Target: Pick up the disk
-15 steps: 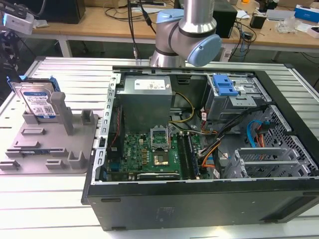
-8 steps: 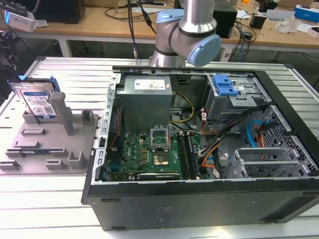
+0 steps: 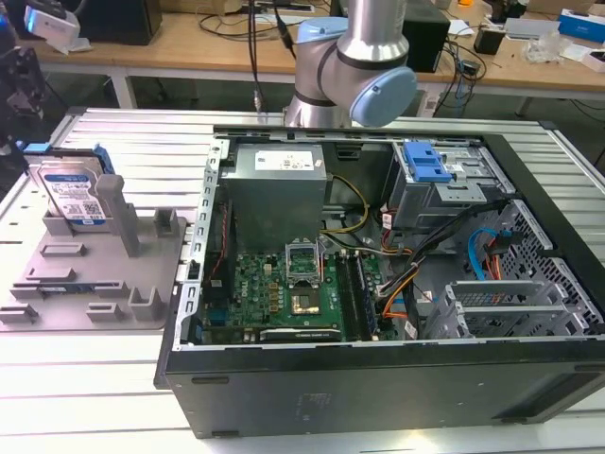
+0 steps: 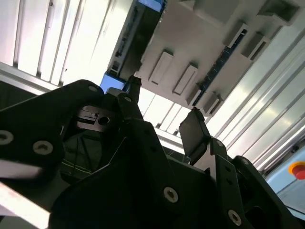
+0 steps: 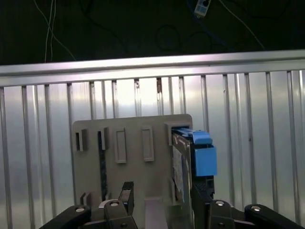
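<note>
Here, a silver disk [image 3: 74, 194], blue-railed, blue-and-white label, upright in the grey fixture [image 3: 95, 270]; jaws spread, empty.

Disk [image 3: 74, 194] upright in fixture [image 3: 102, 270] (exterior view's left of case [image 3: 378, 392])

Even overhead light fills the exterior view; the ribbed desk [image 3: 123, 132] shines, with glare at its near edge. In the second wrist view it burns out white behind dark, backlit jaws. In the first wrist view its slats gleam; beyond is black.
</note>
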